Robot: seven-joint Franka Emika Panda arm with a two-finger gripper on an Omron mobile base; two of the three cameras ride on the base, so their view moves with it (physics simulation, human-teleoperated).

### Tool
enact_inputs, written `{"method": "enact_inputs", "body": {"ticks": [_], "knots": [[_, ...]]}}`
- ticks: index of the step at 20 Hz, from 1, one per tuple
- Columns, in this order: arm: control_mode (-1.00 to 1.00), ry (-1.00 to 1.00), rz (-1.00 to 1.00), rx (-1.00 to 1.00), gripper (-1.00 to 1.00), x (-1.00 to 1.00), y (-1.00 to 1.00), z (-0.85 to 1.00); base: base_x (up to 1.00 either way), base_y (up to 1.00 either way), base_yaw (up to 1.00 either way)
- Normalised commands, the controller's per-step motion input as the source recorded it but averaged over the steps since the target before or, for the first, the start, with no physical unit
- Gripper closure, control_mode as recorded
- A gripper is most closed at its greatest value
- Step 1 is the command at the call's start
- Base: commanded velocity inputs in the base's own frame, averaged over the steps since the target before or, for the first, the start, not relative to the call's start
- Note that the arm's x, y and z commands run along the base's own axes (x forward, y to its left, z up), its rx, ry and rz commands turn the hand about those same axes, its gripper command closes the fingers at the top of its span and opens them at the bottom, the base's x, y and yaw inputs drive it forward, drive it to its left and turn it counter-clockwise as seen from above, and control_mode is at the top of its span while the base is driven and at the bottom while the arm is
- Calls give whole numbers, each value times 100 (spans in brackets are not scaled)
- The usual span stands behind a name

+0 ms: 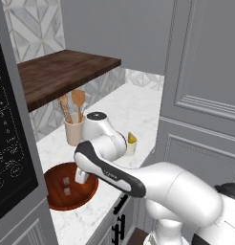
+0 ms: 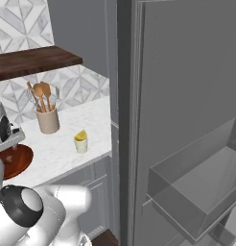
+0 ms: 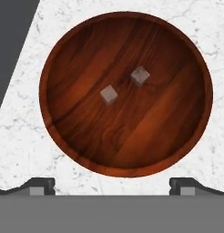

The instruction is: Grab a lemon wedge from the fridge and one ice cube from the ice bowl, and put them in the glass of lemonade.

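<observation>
The tool (image 3: pixel 112 184) hangs straight above the ice bowl (image 3: pixel 73 136), its two dark fingertips (image 3: pixel 38 185) spread wide apart and gripping nothing. The bowl sits on the white marble tabletop (image 1: pixel 133 107) close to the front edge, near the tall dark panel at the left end. Inside it lie two ice cubes, apart from each other near the middle: one ice cube (image 3: pixel 109 94) and a second cube (image 3: pixel 140 75) just beyond it. From the left base view the bowl (image 1: pixel 57 201) is partly hidden by the arm's bent wrist. Further along the tabletop, toward the fridge (image 2: pixel 187 96), stands the glass of lemonade (image 2: pixel 81 142) with the lemon wedge (image 2: pixel 81 136) already showing at its rim. A beige crock (image 2: pixel 48 121) of wooden spoons stands by the back wall, under a dark wooden shelf (image 1: pixel 67 72). The fridge door stands open, its clear bin (image 2: pixel 196 187) visible
</observation>
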Motion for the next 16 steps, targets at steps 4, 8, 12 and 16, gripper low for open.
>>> {"method": "enact_inputs", "body": {"ticks": [4,8,12,16], "knots": [[-100,0,8,0,-100,1,2,-22,0,0,0],[-100,0,2,-2,-100,20,4,-7,0,0,0],[-100,3,0,0,-100,70,19,0,0,0,0],[-100,23,0,-1,-100,34,42,5,0,0,0]]}}
